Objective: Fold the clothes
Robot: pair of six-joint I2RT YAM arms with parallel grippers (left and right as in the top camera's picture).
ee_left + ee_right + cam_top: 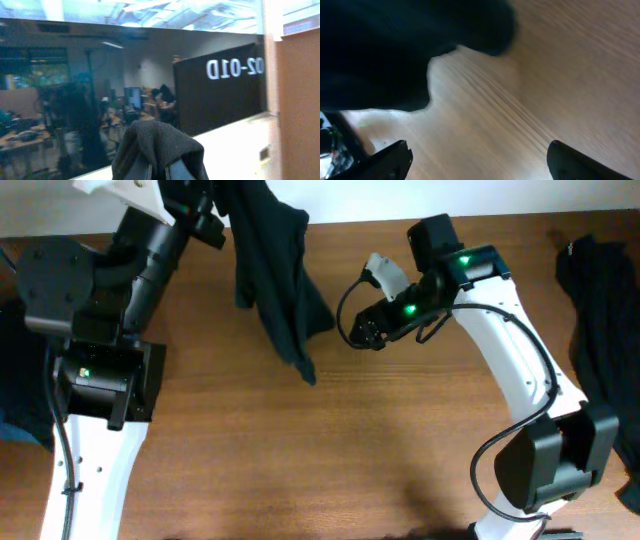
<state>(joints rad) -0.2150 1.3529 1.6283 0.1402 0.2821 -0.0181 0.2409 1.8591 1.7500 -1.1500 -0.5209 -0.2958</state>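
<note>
My left gripper (212, 222) is clamped on the black shirt (275, 275), which hangs in a bunch over the far side of the table (300, 460). My right gripper (362, 332) hovers with its jaws wide apart, just beside the shirt's lower end. More black clothes (600, 310) lie at the right edge.

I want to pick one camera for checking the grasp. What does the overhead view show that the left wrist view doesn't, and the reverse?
Only overhead: the right gripper close to the black shirt, how that shirt hangs down above the table, and a second heap of black clothes at the right side. Only left wrist: the fabric bunched up close at the grip, with a glass wall behind it. Both: part of the black shirt.
</note>
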